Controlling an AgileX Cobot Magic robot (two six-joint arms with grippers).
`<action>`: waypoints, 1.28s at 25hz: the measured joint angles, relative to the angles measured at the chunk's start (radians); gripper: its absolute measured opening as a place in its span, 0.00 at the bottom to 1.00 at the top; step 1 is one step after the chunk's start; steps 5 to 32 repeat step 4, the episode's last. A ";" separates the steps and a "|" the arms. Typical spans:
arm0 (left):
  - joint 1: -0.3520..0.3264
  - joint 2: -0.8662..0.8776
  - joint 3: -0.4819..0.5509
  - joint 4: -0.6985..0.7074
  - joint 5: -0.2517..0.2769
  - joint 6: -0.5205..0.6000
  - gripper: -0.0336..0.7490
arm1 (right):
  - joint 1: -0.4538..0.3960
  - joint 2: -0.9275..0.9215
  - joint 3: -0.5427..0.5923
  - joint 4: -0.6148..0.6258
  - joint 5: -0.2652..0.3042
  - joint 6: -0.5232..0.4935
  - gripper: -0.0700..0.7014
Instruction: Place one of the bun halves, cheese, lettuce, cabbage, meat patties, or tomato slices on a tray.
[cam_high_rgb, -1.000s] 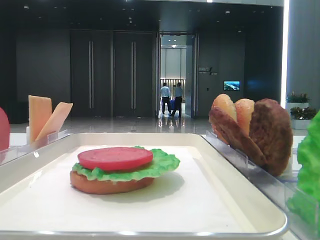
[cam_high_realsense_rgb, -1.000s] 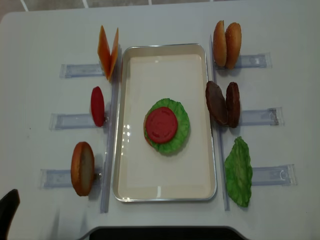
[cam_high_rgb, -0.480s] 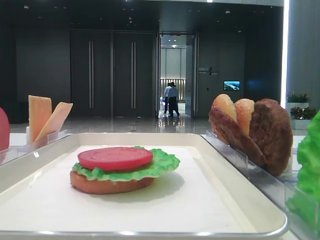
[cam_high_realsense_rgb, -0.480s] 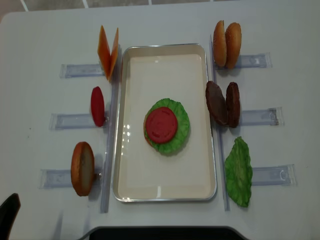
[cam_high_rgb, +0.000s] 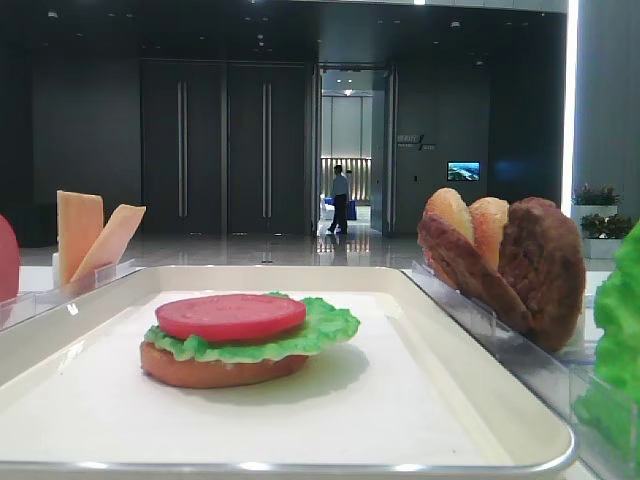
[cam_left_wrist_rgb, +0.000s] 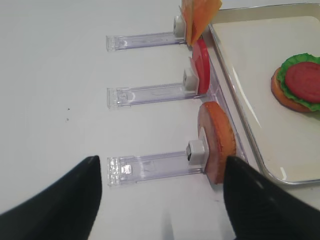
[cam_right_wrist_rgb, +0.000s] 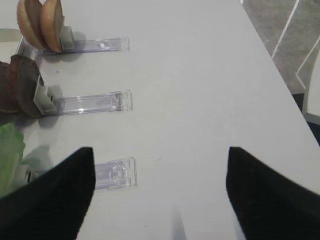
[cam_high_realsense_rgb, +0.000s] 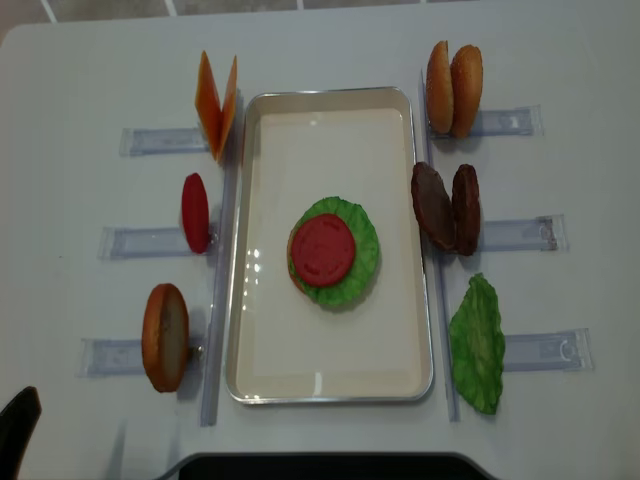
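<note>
Clear holders (cam_high_realsense_rgb: 150, 242) flank the tray (cam_high_realsense_rgb: 330, 380) — cheese (cam_high_realsense_rgb: 216, 105), patties (cam_high_realsense_rgb: 447, 208) upright.

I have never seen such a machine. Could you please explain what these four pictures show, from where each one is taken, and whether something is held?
A two-armed robot works at a white table. One camera looks down from above, one sits low at the tray's end, one rides on each wrist. On the tray lies a bun half with lettuce and a tomato slice stacked on it. Clear holders beside it keep cheese, buns and meat patties upright. The left gripper and right gripper are open and hold nothing.
</note>
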 joint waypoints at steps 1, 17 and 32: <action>0.000 0.000 0.000 0.000 0.000 0.000 0.78 | 0.000 0.000 0.000 0.000 0.000 0.000 0.76; 0.000 0.000 0.000 0.000 0.000 0.000 0.78 | 0.000 0.000 0.000 0.000 0.000 0.000 0.76; 0.000 0.000 0.000 0.000 0.000 0.000 0.78 | 0.000 0.000 0.000 0.000 0.000 0.000 0.76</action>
